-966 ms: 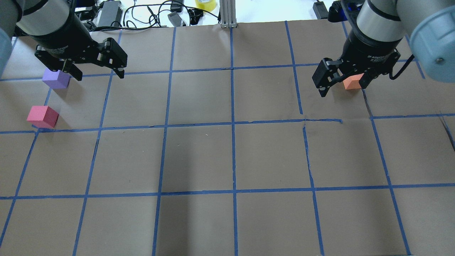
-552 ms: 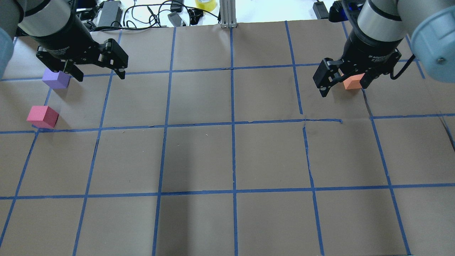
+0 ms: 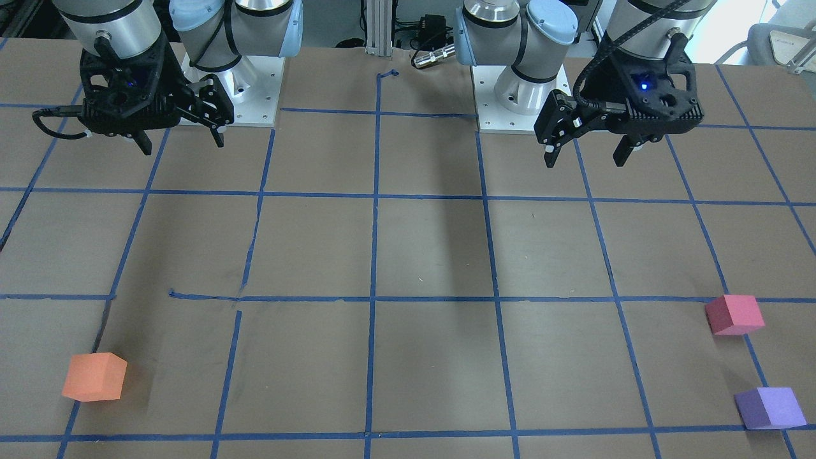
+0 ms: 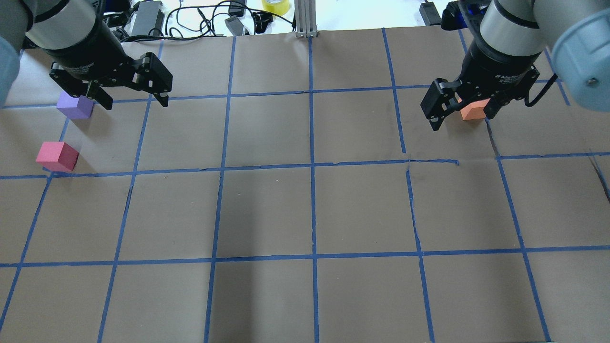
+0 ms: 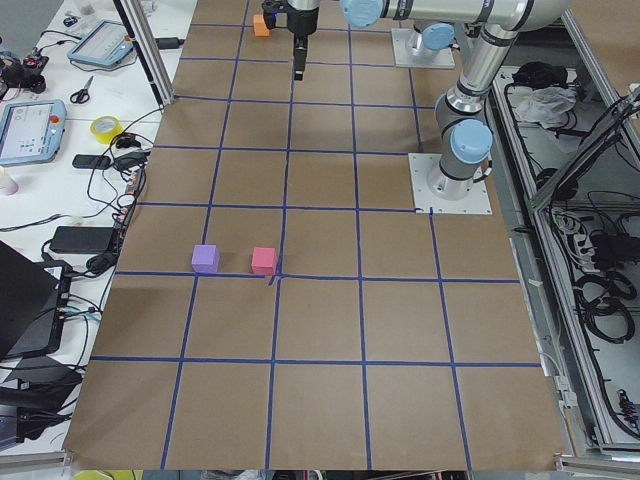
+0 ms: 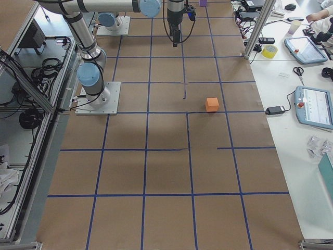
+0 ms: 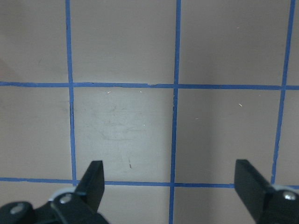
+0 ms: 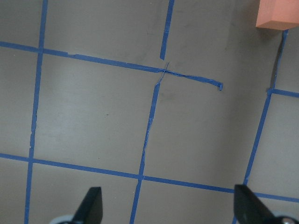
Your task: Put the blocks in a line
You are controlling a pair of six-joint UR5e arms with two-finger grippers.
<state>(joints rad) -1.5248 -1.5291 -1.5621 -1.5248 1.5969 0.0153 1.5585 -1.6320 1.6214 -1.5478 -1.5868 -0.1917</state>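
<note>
The purple block (image 4: 75,105) and the pink-red block (image 4: 57,156) sit apart on the brown paper at the far left; both also show in the front view, purple (image 3: 770,408) and pink-red (image 3: 734,314). The orange block (image 4: 472,111) sits alone at the far right and shows in the front view (image 3: 94,377) and at the top right corner of the right wrist view (image 8: 277,14). My left gripper (image 4: 135,102) hangs open and empty high above the table, right of the purple block. My right gripper (image 4: 461,122) hangs open and empty above the table near the orange block.
Blue tape lines (image 4: 312,166) form a grid on the paper. Cables and power bricks (image 4: 147,16), a yellow tape roll (image 4: 275,5) and an aluminium post (image 4: 305,19) lie along the far edge. The arm bases (image 3: 516,95) stand at the robot's side.
Both grippers have drifted very slightly, staying open. The three blocks have not moved.
</note>
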